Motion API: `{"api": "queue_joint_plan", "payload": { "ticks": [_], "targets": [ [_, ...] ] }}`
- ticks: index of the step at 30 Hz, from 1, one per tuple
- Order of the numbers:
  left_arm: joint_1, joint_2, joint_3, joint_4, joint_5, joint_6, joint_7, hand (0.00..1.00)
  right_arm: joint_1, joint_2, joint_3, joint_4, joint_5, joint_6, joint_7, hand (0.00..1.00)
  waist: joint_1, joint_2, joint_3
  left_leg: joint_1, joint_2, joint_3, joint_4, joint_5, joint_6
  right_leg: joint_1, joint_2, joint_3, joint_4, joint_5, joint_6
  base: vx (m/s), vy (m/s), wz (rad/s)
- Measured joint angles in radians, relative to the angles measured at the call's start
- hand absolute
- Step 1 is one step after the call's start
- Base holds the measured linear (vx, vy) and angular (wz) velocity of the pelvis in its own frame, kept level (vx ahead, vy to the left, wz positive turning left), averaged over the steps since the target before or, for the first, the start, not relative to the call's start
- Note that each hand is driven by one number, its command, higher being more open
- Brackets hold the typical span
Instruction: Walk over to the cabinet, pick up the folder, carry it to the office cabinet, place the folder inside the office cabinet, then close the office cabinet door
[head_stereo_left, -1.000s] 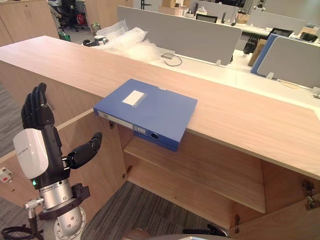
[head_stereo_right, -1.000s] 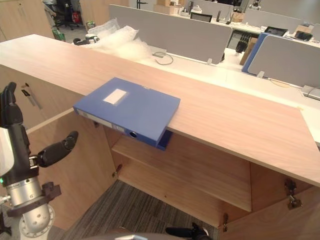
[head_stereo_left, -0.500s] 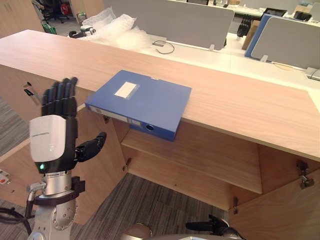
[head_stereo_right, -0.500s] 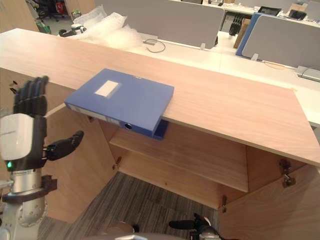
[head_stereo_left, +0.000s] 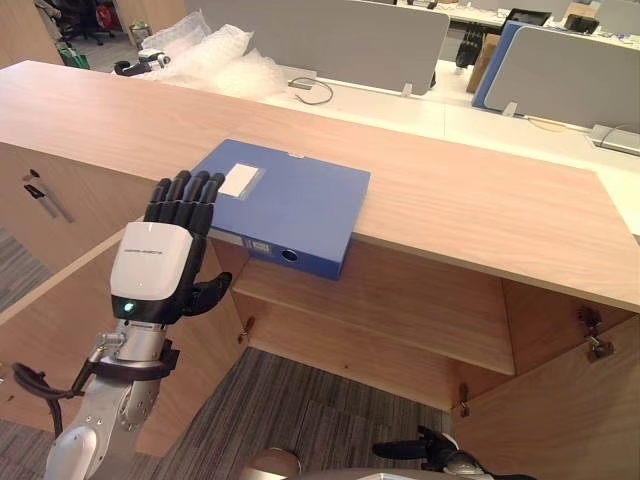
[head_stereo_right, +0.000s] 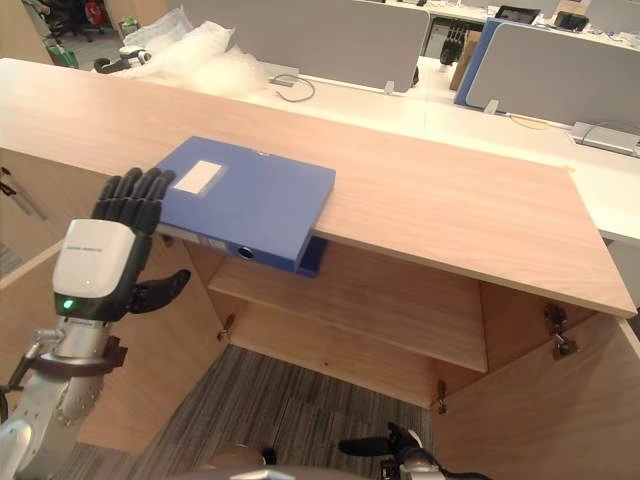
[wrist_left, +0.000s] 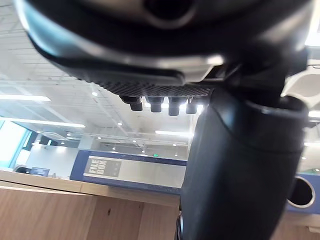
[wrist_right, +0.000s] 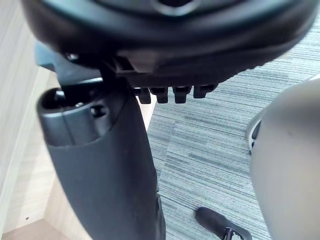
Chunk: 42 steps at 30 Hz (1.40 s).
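Left hand (head_stereo_left: 152, 268), fingers straight and wide, is raised just beside the blue folder (head_stereo_left: 290, 200), which overhangs the bench (head_stereo_left: 480, 210) edge above the open cabinet (head_stereo_left: 420, 295), probably to ease gripping.

The folder (head_stereo_left: 290, 205) is showing a smooth blue plastic-looking skin with a soft sheen, and its label (head_stereo_left: 238, 180) is looking like white paper. The cabinet (head_stereo_left: 480, 215) is showing pale wood grain, smooth and matt. The left hand (head_stereo_left: 150, 275) is showing matt dark fingers and a glossy white shell. The carpet (head_stereo_left: 300, 415) is looking rough, grey and ribbed. Clear film (head_stereo_left: 215, 55) is lying crinkled and shiny. A hinge (head_stereo_left: 590, 335) is gleaming like metal.
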Motion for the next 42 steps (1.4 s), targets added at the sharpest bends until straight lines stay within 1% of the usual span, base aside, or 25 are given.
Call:
{"api": "queue_joint_plan", "payload": {
  "ticks": [7, 11, 14, 16, 22, 26, 27, 30, 33, 37, 39, 42],
  "targets": [
    [-0.075, 0.092, -0.056, 0.044, 0.065, -0.007, 0.0, 1.0, 0.005, 0.002, -0.018, 0.0, -0.006, -0.002, 0.0, 1.0, -0.009, -0.007, -0.003, 0.0, -0.005, 0.006, -0.02, 0.01, 0.004, -0.016, -0.01, 0.004, 0.008, -0.001, 0.001, -0.01, -0.006, -0.02],
    [-0.118, 0.115, -0.107, 0.082, 0.093, -0.007, -0.001, 1.0, 0.007, 0.004, -0.019, -0.003, -0.035, -0.002, -0.001, 1.0, -0.009, -0.015, -0.01, 0.0, -0.006, 0.012, -0.025, 0.011, 0.006, -0.032, -0.019, 0.013, 0.031, -0.001, 0.001, 0.0, -0.019, -0.03],
    [-0.15, 0.135, -0.158, 0.126, 0.099, -0.022, -0.013, 1.0, 0.012, 0.008, -0.018, -0.003, -0.038, -0.002, -0.001, 1.0, -0.01, -0.021, -0.019, 0.001, -0.006, 0.021, -0.032, 0.012, 0.007, -0.045, -0.024, 0.024, 0.043, -0.001, 0.001, 0.01, -0.023, -0.08],
    [-0.165, 0.137, -0.184, 0.154, 0.123, -0.026, -0.017, 1.0, 0.016, 0.009, -0.018, -0.006, -0.039, -0.002, -0.001, 1.0, -0.012, -0.022, -0.024, 0.001, -0.007, 0.027, -0.034, 0.012, 0.007, -0.051, -0.029, 0.024, 0.05, -0.001, 0.001, 0.01, -0.021, -0.09],
    [-0.263, 0.194, -0.274, 0.222, 0.165, -0.028, -0.023, 1.0, 0.043, 0.013, -0.017, -0.026, -0.046, -0.002, -0.002, 1.0, -0.017, -0.024, -0.052, 0.002, -0.011, 0.035, -0.041, 0.016, 0.011, -0.068, -0.047, 0.026, 0.078, -0.001, 0.001, 0.0, -0.021, -0.03],
    [-0.274, 0.211, -0.279, 0.229, 0.174, -0.028, -0.023, 1.0, 0.053, 0.017, -0.018, -0.032, -0.056, -0.002, -0.004, 1.0, -0.031, -0.02, -0.072, 0.009, -0.011, 0.039, -0.049, 0.018, 0.012, -0.069, -0.049, 0.026, 0.082, -0.001, 0.001, 0.0, -0.024, -0.03],
    [-0.29, 0.212, -0.288, 0.236, 0.174, -0.027, -0.023, 0.0, 0.055, 0.016, -0.018, -0.033, -0.057, -0.002, -0.006, 1.0, -0.031, -0.019, -0.074, 0.011, -0.011, 0.04, -0.053, 0.021, 0.012, -0.069, -0.049, 0.026, 0.083, -0.001, 0.001, -0.01, -0.038, -0.01],
    [-0.338, 0.213, -0.315, 0.263, 0.186, -0.025, -0.023, 0.0, 0.072, 0.019, -0.017, -0.052, -0.057, -0.001, -0.006, 1.0, -0.032, -0.015, -0.09, 0.012, -0.01, 0.043, -0.066, 0.029, 0.011, -0.076, -0.051, 0.027, 0.085, -0.001, 0.001, -0.01, -0.037, -0.04],
    [-0.372, 0.213, -0.315, 0.275, 0.212, -0.013, -0.022, 0.0, 0.072, 0.019, -0.017, -0.052, -0.057, 0.0, -0.007, 1.0, -0.036, -0.01, -0.096, 0.016, -0.009, 0.054, -0.067, 0.03, 0.011, -0.081, -0.054, 0.028, 0.092, -0.001, 0.001, -0.01, -0.039, -0.1],
    [-0.386, 0.213, -0.315, 0.276, 0.213, 0.019, -0.013, 0.0, 0.073, 0.019, -0.018, -0.052, -0.057, 0.0, -0.007, 1.0, -0.042, -0.009, -0.1, 0.021, -0.009, 0.062, -0.068, 0.03, 0.011, -0.082, -0.055, 0.032, 0.092, -0.001, 0.001, -0.01, -0.036, -0.06],
    [-0.398, 0.213, -0.313, 0.277, 0.213, 0.049, 0.012, 0.0, 0.074, 0.019, -0.018, -0.052, -0.057, 0.001, -0.008, 1.0, -0.043, -0.012, -0.102, 0.022, -0.009, 0.062, -0.068, 0.03, 0.012, -0.083, -0.055, 0.033, 0.092, -0.001, 0.001, 0.0, -0.035, -0.02],
    [-0.426, 0.212, -0.292, 0.283, 0.212, 0.065, 0.037, 0.0, 0.075, 0.019, -0.018, -0.051, -0.057, 0.002, -0.011, 1.0, -0.043, -0.016, -0.112, 0.026, -0.01, 0.063, -0.072, 0.031, 0.012, -0.082, -0.056, 0.035, 0.092, -0.001, 0.001, 0.0, -0.035, -0.02]
  ]
}}
